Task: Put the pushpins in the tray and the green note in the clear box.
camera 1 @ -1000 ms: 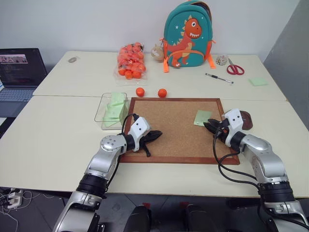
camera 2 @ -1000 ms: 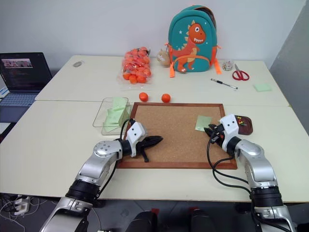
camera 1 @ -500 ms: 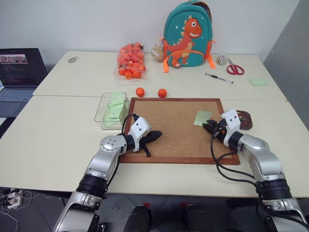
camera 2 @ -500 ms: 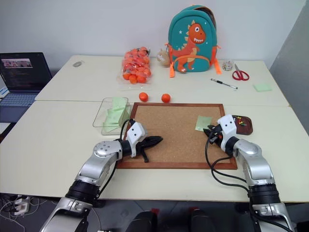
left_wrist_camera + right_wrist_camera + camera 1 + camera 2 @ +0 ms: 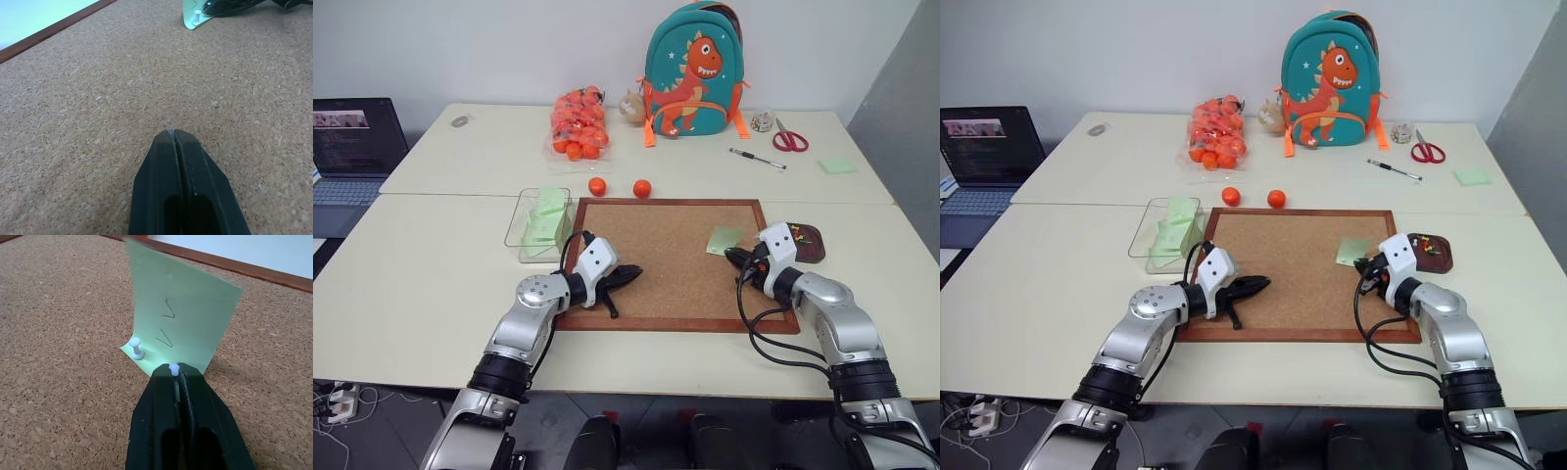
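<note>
Here we are looking at the right pincer (image 5: 174, 369) pressing its black fingers together on a small white pushpin at the near edge of the green note (image 5: 181, 316), which is curling up off the corkboard (image 5: 666, 255); a second white pushpin (image 5: 136, 347) is standing in the note's corner just beside the fingertips. From the head views we are seeing that note lying on the right part of the corkboard, with the dark wooden tray (image 5: 811, 243) sitting just off the board's right frame on the tabletop (image 5: 421, 274), a few coloured pins lying in it. We are finding the left pincer (image 5: 173, 133) with its fingers pressed together on nothing, resting low over the bare cork near the board's left edge. The clear box (image 5: 538, 227) is standing just beside the corkboard's left frame, with pale green sheets lying inside it. Farther back, two loose orange balls (image 5: 619, 186) are sitting near the board's far edge.
</note>
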Robot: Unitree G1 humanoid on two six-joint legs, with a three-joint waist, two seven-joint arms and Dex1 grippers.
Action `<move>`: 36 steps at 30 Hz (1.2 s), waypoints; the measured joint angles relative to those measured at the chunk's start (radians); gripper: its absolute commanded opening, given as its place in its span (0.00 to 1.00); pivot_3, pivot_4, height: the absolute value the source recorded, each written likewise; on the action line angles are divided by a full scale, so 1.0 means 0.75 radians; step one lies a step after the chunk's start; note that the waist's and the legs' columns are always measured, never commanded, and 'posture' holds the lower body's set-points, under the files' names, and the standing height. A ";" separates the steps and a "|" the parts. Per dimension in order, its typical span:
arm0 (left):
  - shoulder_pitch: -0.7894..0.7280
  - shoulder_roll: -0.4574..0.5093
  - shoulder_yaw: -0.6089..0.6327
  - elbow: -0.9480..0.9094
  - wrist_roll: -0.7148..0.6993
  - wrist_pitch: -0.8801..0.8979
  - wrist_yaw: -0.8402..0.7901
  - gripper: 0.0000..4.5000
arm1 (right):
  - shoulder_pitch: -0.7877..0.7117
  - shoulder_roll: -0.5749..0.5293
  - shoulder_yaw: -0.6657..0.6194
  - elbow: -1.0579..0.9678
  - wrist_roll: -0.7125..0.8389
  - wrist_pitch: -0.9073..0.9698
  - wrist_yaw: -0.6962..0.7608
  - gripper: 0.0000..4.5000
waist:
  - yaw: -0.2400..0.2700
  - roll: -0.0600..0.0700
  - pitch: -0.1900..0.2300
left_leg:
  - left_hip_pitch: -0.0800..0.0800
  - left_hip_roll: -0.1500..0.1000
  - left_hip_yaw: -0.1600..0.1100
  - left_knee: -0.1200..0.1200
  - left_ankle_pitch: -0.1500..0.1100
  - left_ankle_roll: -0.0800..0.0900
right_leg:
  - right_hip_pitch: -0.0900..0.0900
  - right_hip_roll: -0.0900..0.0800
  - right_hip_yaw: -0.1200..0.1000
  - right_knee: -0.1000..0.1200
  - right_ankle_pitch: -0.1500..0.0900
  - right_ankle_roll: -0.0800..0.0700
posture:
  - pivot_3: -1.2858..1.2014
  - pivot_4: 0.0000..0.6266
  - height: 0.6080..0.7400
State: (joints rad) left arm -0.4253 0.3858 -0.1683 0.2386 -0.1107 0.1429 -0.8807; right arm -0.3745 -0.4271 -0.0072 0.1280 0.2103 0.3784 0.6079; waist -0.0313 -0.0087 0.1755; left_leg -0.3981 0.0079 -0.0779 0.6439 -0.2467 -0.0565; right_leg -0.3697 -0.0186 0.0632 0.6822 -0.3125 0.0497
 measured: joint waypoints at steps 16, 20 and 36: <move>0.001 0.003 0.001 0.017 0.000 -0.019 -0.003 0.00 | 0.012 0.059 -0.073 -0.025 0.069 0.000 -0.029 0.01 | -0.001 0.000 0.000 | 0.000 0.000 0.000 0.000 0.000 0.000 | 0.000 0.000 0.000 0.000 0.000 0.000 | 0.52 0.24 1.00; -0.002 0.001 0.000 0.034 0.000 -0.027 -0.006 0.00 | 0.013 0.059 -0.112 -0.109 0.101 -0.003 -0.036 0.01 | -0.001 0.001 -0.001 | 0.000 0.000 0.000 0.000 0.000 0.000 | 0.000 0.000 0.000 0.000 0.000 0.000 | 0.52 0.24 1.00; 0.003 0.007 0.001 0.035 0.000 -0.027 -0.006 0.00 | 0.204 -0.091 -0.275 -0.296 0.114 0.034 -0.119 0.01 | -0.001 0.007 -0.005 | 0.001 0.000 0.001 -0.001 0.000 0.000 | 0.001 0.000 0.001 0.000 0.000 0.000 | 0.52 0.24 1.00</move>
State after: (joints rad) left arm -0.4228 0.3907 -0.1672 0.2650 -0.1107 0.1226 -0.8849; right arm -0.2219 -0.4955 -0.2131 -0.0939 0.2961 0.4040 0.5188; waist -0.0318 -0.0036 0.1714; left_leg -0.3973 0.0078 -0.0772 0.6435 -0.2468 -0.0564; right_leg -0.3693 -0.0182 0.0640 0.6822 -0.3125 0.0497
